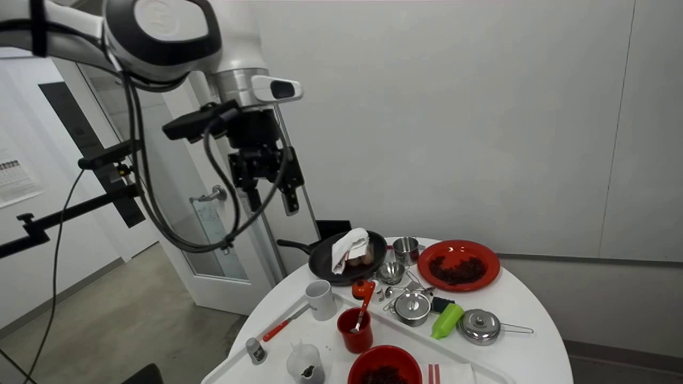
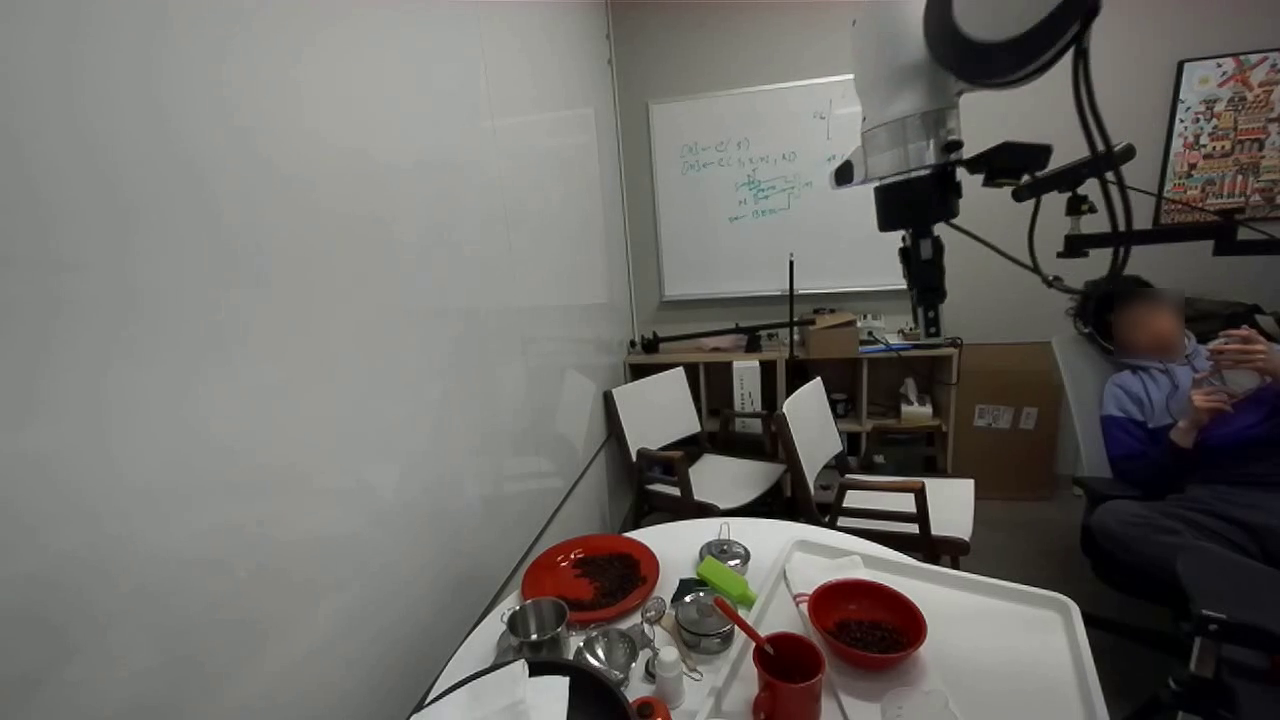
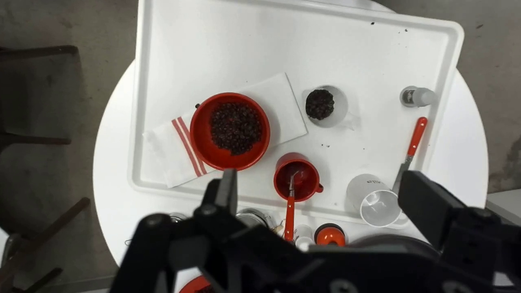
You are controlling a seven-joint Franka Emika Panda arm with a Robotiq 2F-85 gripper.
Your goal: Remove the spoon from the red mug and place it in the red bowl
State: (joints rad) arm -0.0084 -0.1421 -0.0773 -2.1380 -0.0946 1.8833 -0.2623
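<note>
In an exterior view the end effector [image 1: 273, 202] is hanging released, high above the counter [image 1: 525, 301], its fingers standing wide apart. The spoon [image 3: 290, 215] is leaning inside the red mug [image 1: 356, 342], its red handle sticking up past the rim. In the wrist view the mug is standing on a white tray [image 3: 260, 44] that is overhanging the counter's upper edge. Nearer the counter's left edge there, the red bowl [image 3: 202, 132] is resting on a folded cloth [image 3: 281, 97] and holding dark beans [image 3: 236, 126].
</note>
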